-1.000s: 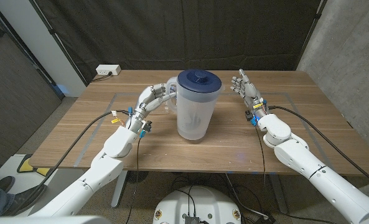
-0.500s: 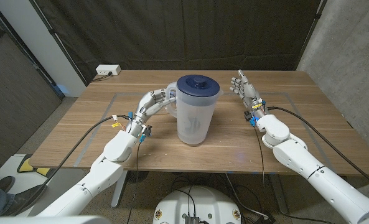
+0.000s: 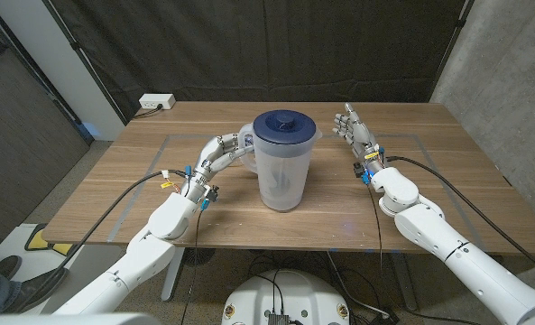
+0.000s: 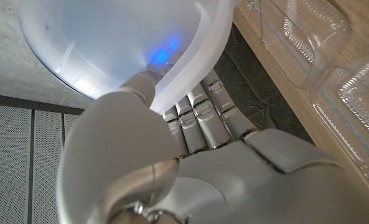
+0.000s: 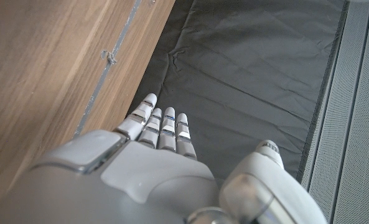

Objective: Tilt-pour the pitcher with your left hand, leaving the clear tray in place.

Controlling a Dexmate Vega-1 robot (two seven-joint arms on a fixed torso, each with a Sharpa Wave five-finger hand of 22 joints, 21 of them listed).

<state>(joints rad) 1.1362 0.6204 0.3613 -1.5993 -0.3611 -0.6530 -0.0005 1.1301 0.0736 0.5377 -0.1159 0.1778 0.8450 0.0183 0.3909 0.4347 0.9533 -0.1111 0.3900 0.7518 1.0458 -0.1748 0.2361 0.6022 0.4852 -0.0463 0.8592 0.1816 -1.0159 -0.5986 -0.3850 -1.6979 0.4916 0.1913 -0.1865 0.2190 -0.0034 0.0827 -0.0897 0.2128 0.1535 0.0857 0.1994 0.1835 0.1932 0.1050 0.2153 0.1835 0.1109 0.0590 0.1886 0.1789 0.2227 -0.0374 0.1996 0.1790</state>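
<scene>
Left hand takes the pitcher's handle at mid-worktop.

The left hand [image 3: 224, 150] grips the handle of the upright, blue-lidded pitcher [image 3: 284, 161], handle facing that hand; the right hand [image 3: 355, 128] stands open, well apart. The clear tray [image 4: 315, 43] lies beside the pitcher.

Frosted white pitcher [image 3: 283, 171] — navy lid [image 3: 285, 125] — brown table [image 3: 447, 181]

Even, fairly bright light from above falls on the bench [image 3: 429, 194], with only soft, faint shadows under the arms. The head view is sharp, its edges slightly bowed. In the left wrist view the pitcher [image 4: 109, 43] glows washed-out white with a blue glint, and the left hand [image 4: 190, 168] looks softly blurred
</scene>
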